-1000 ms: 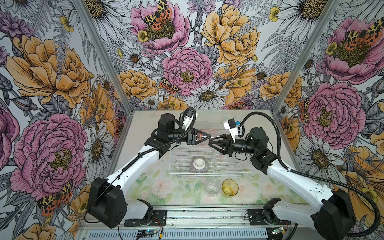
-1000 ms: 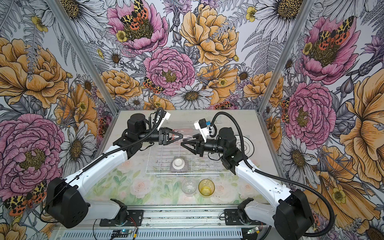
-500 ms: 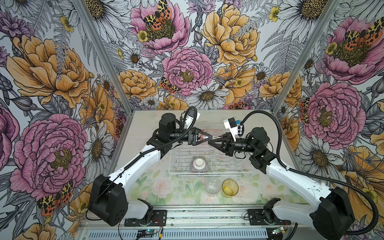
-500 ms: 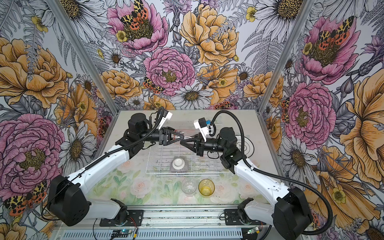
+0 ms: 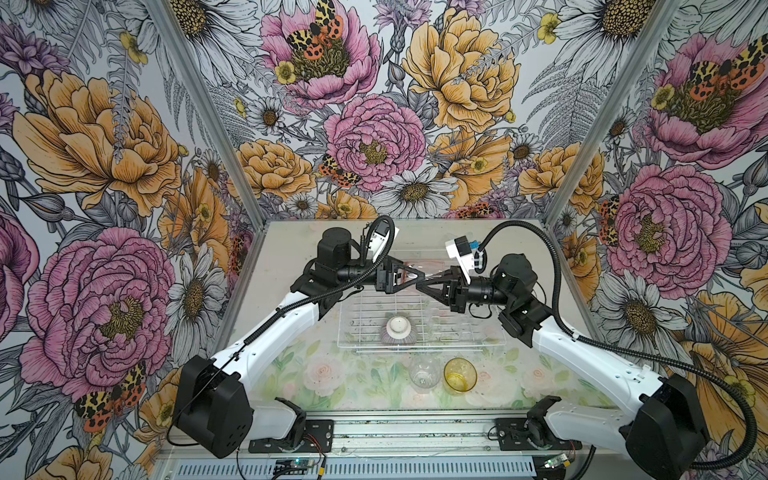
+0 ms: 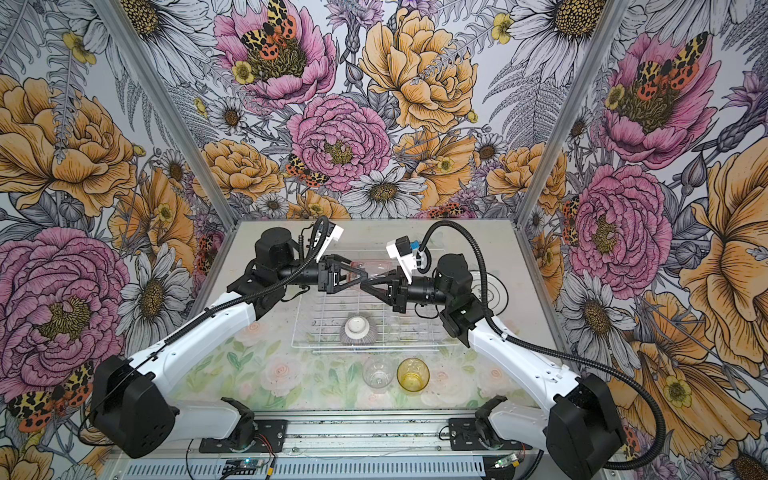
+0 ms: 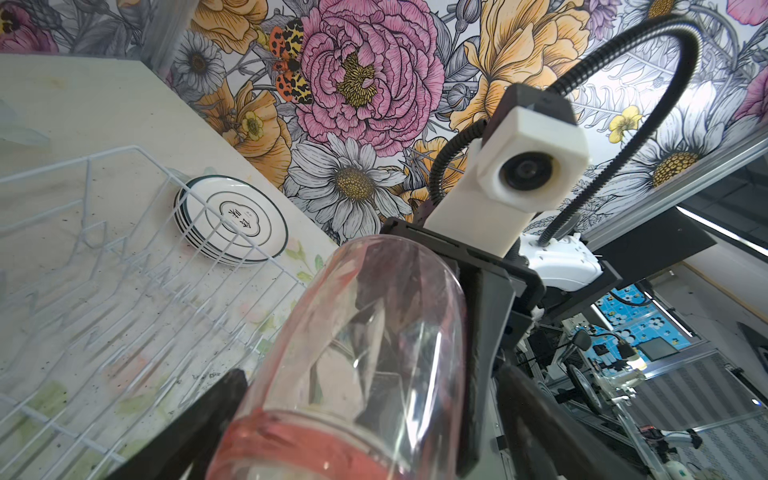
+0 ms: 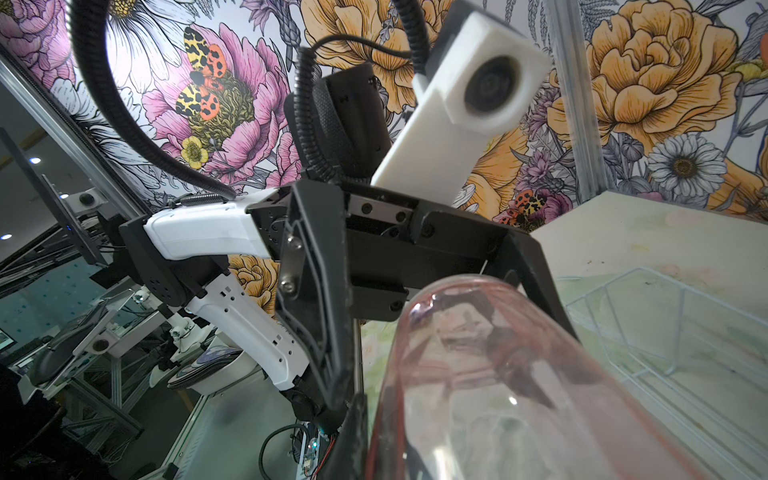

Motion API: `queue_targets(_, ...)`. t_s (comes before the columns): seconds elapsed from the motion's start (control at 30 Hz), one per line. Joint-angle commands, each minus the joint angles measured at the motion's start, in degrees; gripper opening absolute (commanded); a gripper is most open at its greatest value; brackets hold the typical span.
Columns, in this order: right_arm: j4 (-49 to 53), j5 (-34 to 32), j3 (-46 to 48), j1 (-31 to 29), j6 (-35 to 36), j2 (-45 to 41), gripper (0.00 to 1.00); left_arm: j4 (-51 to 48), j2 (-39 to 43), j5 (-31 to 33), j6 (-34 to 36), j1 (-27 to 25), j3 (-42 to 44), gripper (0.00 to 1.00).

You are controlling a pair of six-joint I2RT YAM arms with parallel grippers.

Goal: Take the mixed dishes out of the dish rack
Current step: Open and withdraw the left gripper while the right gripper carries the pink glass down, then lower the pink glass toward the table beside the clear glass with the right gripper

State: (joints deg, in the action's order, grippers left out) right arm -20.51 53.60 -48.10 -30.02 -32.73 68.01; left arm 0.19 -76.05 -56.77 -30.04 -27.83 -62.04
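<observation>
both arms meet above the far half of the large white thin-wire dish rack (image 5: 457, 344), tips almost touching in both top views. the pink see-through tumbler (image 5: 428, 266) lies on its side in the air between them, clear of the wires. the right tool (image 5: 426, 286) is pinched together on the tumbler's wall at the open rim. in the left wrist view one dark finger (image 7: 482, 332) runs along the outside of the wall, and a second dark shape shows through it from inside. the left tool (image 5: 415, 275) stands wide apart around the thick pink base end. one of its fingers (image 7: 208, 407) sits right beside the tumbler and the other has a visible gap. cannot tell if the near one touches. in the right wrist view the tumbler (image 8: 498, 395) runs away from the camera toward the left tool's body.

the purple-grey finely striped bowl (image 5: 398, 330) sits upside down in the rack, foot ring up, near the front edge and left of middle. the clear see-through tumbler (image 5: 424, 372) and the amber see-through tumbler (image 5: 460, 374) stand upright on the bench (image 5: 286, 257) just in front of the rack. they are just beside each other, amber on the right. the stack of round white plates with dark rim lines (image 7: 237, 220) lies flat on the bench outside the rack's right end, near its corner. in a top view it (image 6: 496, 293) is partly hidden behind the right arm. plate count cannot be told.
</observation>
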Motion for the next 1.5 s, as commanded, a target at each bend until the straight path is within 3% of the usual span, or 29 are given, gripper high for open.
queue_targets(0.0, 3.4, -2.4, -2.7, 0.2, 2.2, -0.3, 0.00, -0.8, 3.2, 2.6, 1.9, 1.0, 0.6, 0.99)
queue_targets(0.17, 8.2, -3.5, -4.3, 0.0, 4.6, -0.5, 0.00, -3.1, 5.9, 4.4, 2.9, 2.6, 0.4, 0.99)
queue_targets(0.3, 22.8, -8.1, -8.8, -2.0, 12.9, -1.3, 0.00, -18.4, 9.3, 16.9, 10.2, 4.5, -3.1, 0.99)
queue_targets(0.43, 32.2, -11.7, -12.1, -4.6, 17.7, -2.6, 0.00, -25.9, 12.3, 26.4, 13.1, 6.6, -4.3, 0.99)
queue_targets(0.7, 56.6, -32.8, -23.0, -21.6, 29.6, 0.5, 0.00, -35.8, 12.9, 38.3, 16.6, 9.5, -5.0, 0.99)
queue_targets(0.8, 63.2, -40.6, -26.9, -28.3, 32.1, 4.2, 0.00, -36.2, 12.6, 38.6, 16.8, 10.1, -4.6, 0.99)
queue_targets(0.9, 67.1, -43.7, -29.2, -33.2, 33.3, 8.1, 0.00, -36.2, 12.5, 38.3, 17.0, 10.7, -4.6, 0.99)
queue_targets(1.2, 70.6, -45.3, -30.9, -40.8, 35.3, 17.9, 0.00, -36.2, 12.2, 36.8, 17.4, 12.3, -4.6, 0.99)
queue_targets(1.47, 72.9, -46.6, -34.6, -43.9, 37.1, 26.3, 0.00, -36.1, 11.2, 35.9, 17.8, 12.4, -4.8, 0.99)
